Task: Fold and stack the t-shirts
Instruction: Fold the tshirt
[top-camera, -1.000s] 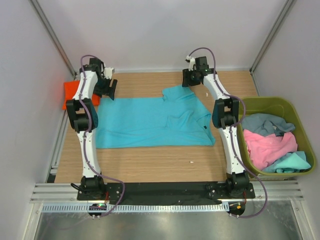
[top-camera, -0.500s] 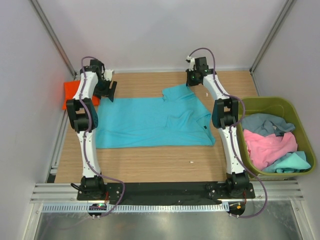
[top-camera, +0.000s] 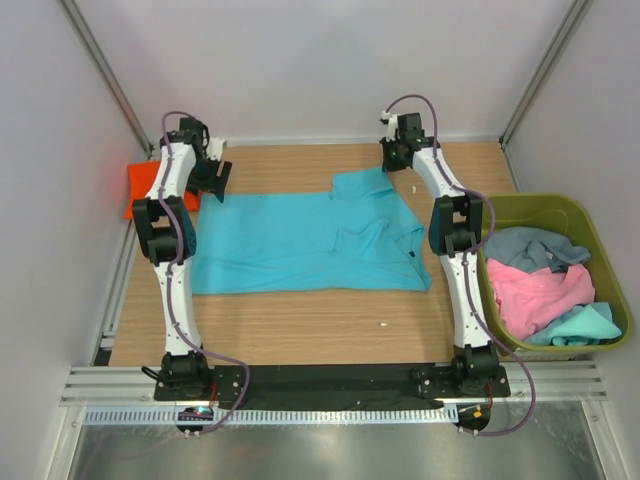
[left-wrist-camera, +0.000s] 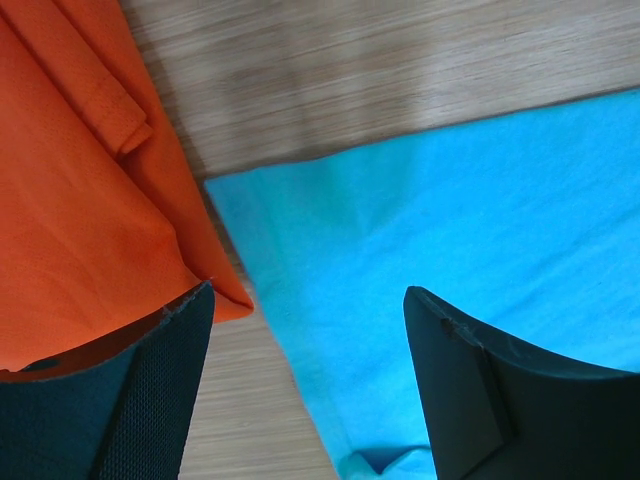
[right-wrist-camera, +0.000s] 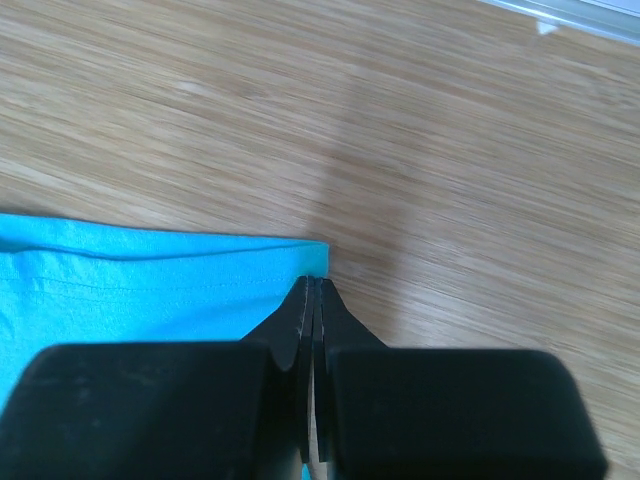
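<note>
The turquoise t-shirt (top-camera: 300, 245) lies spread on the wooden table, with one sleeve reaching toward the back right. My right gripper (top-camera: 392, 160) is shut on the corner of that sleeve. In the right wrist view the sleeve's hem (right-wrist-camera: 150, 290) meets the closed fingertips of the right gripper (right-wrist-camera: 315, 282). My left gripper (top-camera: 218, 180) hangs open over the shirt's far left corner. The left wrist view shows the left gripper (left-wrist-camera: 310, 295) with its fingers either side of the turquoise edge (left-wrist-camera: 450, 200), beside the folded orange t-shirt (left-wrist-camera: 70, 200). That orange t-shirt (top-camera: 140, 185) sits at the table's left edge.
An olive-green bin (top-camera: 540, 203) stands at the right, holding a pink shirt (top-camera: 540, 290), a grey-blue shirt (top-camera: 530, 245) and a teal shirt (top-camera: 590, 325). Bare wood runs along the back and front of the table. Walls and metal rails enclose the table.
My right gripper has closed on the sleeve corner and shifted a little to the right, drawing the sleeve with it. The left gripper has stayed open, nearly still.
</note>
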